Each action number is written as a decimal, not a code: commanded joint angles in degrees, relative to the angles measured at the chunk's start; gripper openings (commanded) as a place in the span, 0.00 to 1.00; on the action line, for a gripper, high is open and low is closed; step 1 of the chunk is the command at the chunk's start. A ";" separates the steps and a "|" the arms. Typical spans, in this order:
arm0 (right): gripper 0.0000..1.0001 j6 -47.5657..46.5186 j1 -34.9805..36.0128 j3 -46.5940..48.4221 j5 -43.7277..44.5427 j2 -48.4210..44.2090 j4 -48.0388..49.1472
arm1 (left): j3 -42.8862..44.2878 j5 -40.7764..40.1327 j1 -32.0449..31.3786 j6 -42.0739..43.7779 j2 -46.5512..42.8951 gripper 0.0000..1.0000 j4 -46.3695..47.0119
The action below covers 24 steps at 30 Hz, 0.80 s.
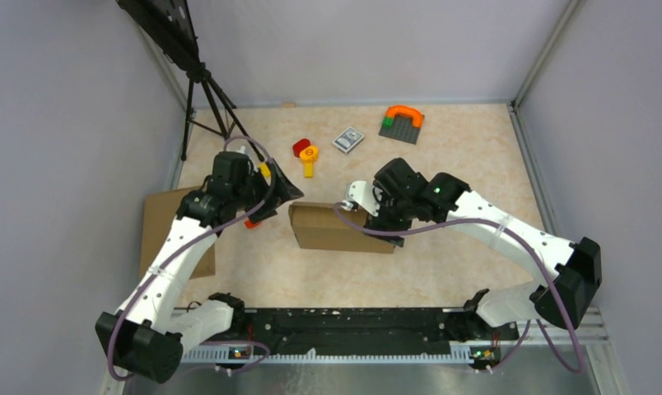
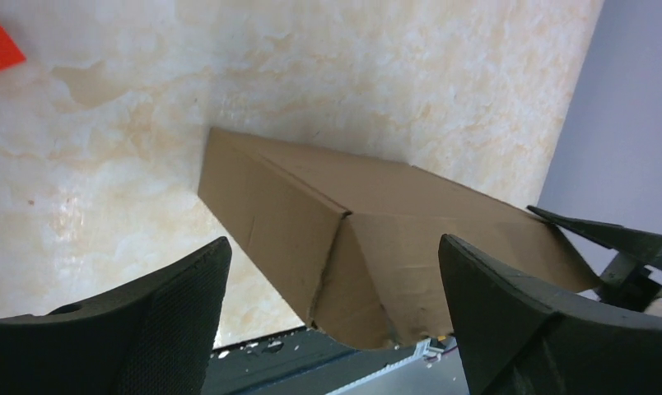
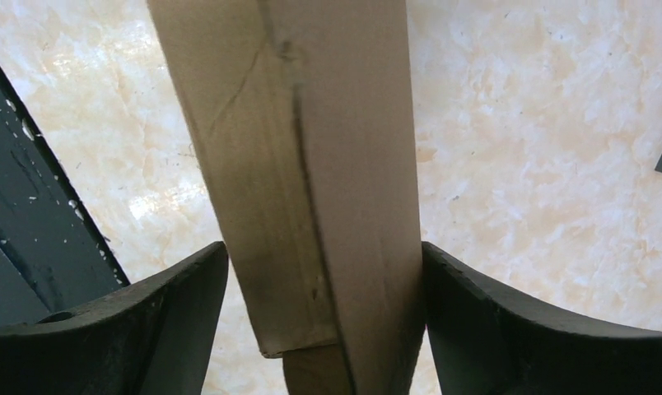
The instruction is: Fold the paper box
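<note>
Left tool (image 2: pixel 334 247) is released beside the box (image 1: pixel 336 230). Right tool (image 3: pixel 325 255) straddles its other end; whether it is clamped, I cannot tell. Squeeze both ends squarely, keeping the walls upright.

A brown cardboard paper box (image 1: pixel 337 229) lies in the middle of the beige marbled surface (image 1: pixel 468 164). The right gripper (image 1: pixel 384 222) is over its right end, and the left gripper (image 1: pixel 283 191) is just beside its far left corner. A second flat brown cardboard piece (image 1: pixel 157 220) lies at the left edge, partly under the left arm. Far behind are a red and yellow toy (image 1: pixel 305 153), a small card pack (image 1: pixel 348 139), a grey plate with an orange arch (image 1: pixel 403 121) and a black tripod (image 1: pixel 204 90).
</note>
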 commanded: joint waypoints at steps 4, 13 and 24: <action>0.87 2.57 0.63 1.42 0.69 -1.09 4.03 | 9.61 3.64 0.50 7.87 4.58 0.99 -2.78; 0.93 3.86 0.65 3.58 3.23 -3.19 3.95 | 14.86 3.42 0.53 14.34 5.24 0.99 -4.26; 0.93 5.79 0.68 4.41 3.86 -8.28 4.16 | 17.00 5.50 0.50 14.69 6.43 0.98 -4.54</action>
